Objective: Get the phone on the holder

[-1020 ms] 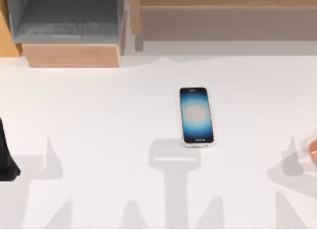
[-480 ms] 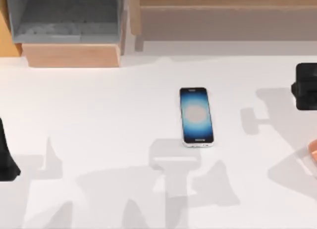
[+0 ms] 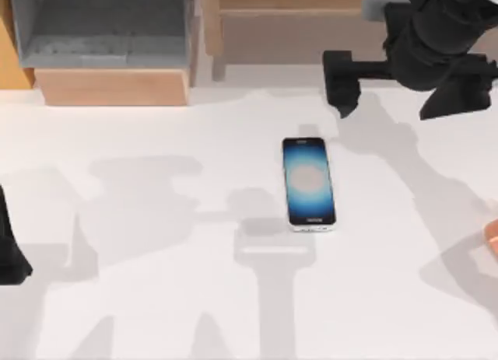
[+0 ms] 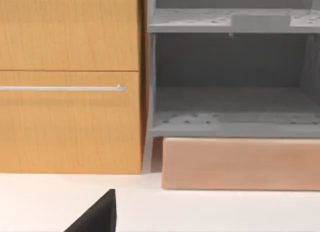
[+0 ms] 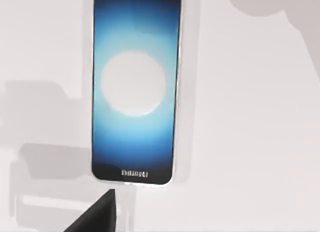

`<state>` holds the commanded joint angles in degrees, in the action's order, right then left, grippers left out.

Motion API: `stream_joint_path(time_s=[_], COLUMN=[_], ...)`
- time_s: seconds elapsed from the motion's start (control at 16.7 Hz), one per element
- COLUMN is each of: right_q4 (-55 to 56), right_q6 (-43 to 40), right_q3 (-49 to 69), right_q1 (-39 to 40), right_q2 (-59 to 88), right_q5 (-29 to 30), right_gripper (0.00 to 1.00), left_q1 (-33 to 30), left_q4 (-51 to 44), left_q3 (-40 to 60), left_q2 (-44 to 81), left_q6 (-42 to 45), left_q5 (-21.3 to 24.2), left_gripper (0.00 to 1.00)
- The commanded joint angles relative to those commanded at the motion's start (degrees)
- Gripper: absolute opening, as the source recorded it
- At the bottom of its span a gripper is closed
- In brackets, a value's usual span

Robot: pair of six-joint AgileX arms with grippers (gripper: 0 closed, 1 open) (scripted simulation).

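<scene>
Since half a second ago the right arm has swung from the right edge of the top view to the far right of the bench, and its right pincer now hangs above the far part of the bench, behind and slightly right of the phone. The phone itself has not shifted. It lies flat, screen up, at the middle of the white bench, long axis running near to far; the right wrist view shows its lit screen directly below the camera.

Pincer state: the right fingers are spread. They hold nothing; the phone is well apart from them.

The left arm is parked at the left edge of the bench; the state of the left pincer cannot be told.

Procedure for the approach, as judged from this position:
1. Centre the pincer over the phone's long axis.
2. Align the fingers to close across the narrow width, on the silvery rim.
3. Descend vertically; a slim flat body offers little edge, so a skewed descent may push it aside.
</scene>
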<state>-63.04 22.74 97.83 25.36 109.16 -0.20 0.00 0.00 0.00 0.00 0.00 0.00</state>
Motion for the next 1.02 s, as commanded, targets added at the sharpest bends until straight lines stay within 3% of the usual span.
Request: stream_joint_path(time_s=[0.48,1.02], right_q4=[-13.22,-14.22], right_q6=[7.11,7.83], right_q3=[27.73,30.42], right_q1=[5.31,5.54], right_q2=[28.63,31.78], right_q5=[0.39,0.44], right_gripper=[1.0,1.0], left_q1=[0.0,0.0], left_q4=[0.0,0.0], left_q3=[0.0,0.0], left_q2=[0.0,0.0], left_q6=[0.0,0.0], left_q5=[0.0,0.0], left_gripper=[1.0,1.0])
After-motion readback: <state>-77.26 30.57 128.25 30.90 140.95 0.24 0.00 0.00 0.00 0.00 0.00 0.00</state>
